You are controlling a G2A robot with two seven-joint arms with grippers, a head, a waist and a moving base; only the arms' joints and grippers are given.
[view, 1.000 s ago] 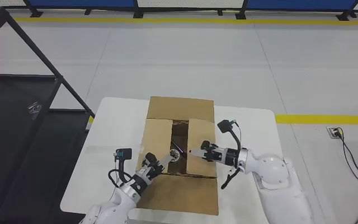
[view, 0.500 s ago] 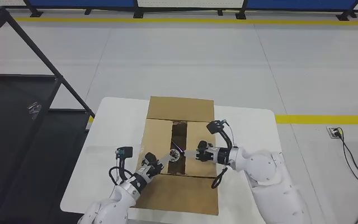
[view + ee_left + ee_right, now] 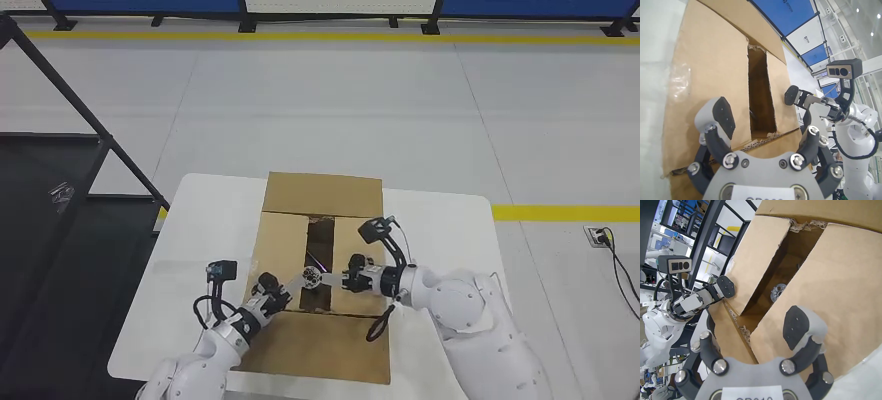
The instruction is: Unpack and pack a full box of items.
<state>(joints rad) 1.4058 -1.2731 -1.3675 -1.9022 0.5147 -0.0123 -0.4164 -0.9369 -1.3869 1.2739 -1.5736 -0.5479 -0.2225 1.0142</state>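
Observation:
A brown cardboard box (image 3: 322,270) stands on the white table (image 3: 200,250), its top flaps parted by a narrow dark gap (image 3: 320,245). Deep in that gap lies a grey metal disc-shaped part (image 3: 778,292). My left gripper (image 3: 294,288) is at the gap's near end, open, its fingers (image 3: 723,117) spread across the near edge of the flaps. My right gripper (image 3: 336,278) is over the right flap (image 3: 829,279) beside the gap, open, with one pad (image 3: 797,328) above the cardboard and the other finger mostly hidden. The two grippers face each other across the gap, a short way apart.
The box's near outer flap (image 3: 320,350) lies flat toward the table's front edge, the far flap (image 3: 323,193) toward the back. A black metal rack (image 3: 90,150) stands left of the table. Bare tabletop lies on both sides of the box.
My right gripper has moved left across the right flap toward the gap and the left gripper. The left gripper has hardly shifted. The right flap lies a little flatter; the left flap looks unchanged.

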